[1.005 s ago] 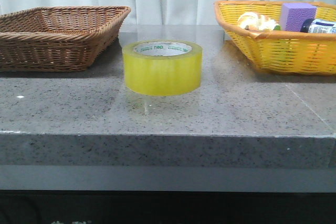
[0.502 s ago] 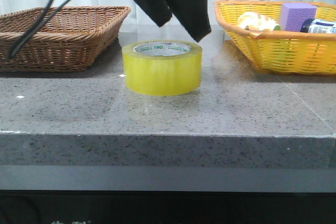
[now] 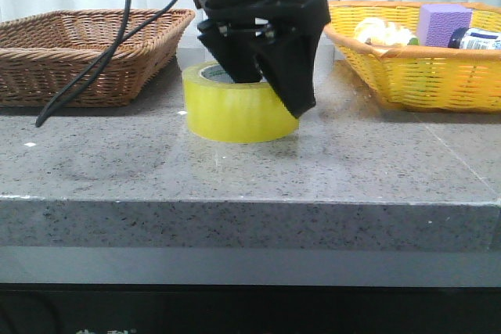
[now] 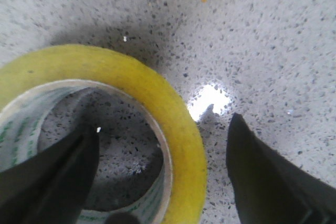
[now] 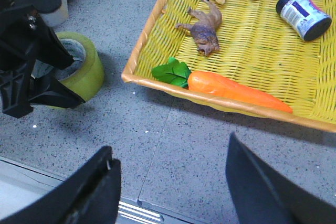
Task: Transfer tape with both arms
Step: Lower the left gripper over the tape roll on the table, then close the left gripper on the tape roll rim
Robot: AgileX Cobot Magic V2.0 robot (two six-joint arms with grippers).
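Observation:
The tape (image 3: 227, 111), a wide yellow roll with a pale core, lies flat on the speckled grey table. My left gripper (image 3: 270, 91) is open and has come down over the roll's right side. In the left wrist view one finger (image 4: 52, 182) is inside the core and the other (image 4: 262, 182) is outside the yellow wall (image 4: 157, 93), with gaps on both sides. My right gripper (image 5: 170, 182) hangs open and empty above the table's front edge, to the right of the tape (image 5: 79, 69) and the left arm (image 5: 26, 51).
A brown wicker basket (image 3: 86, 44) stands at the back left. A yellow basket (image 3: 407, 76) at the back right holds a purple block (image 3: 442, 23), a jar (image 5: 303, 15), bread, a toy figure (image 5: 206, 24) and a carrot (image 5: 236, 92). A black cable (image 3: 102, 68) trails leftward.
The left arm has dropped from the top of the front view onto the tape, its open fingers now straddling the roll's right wall. The tape has not moved.

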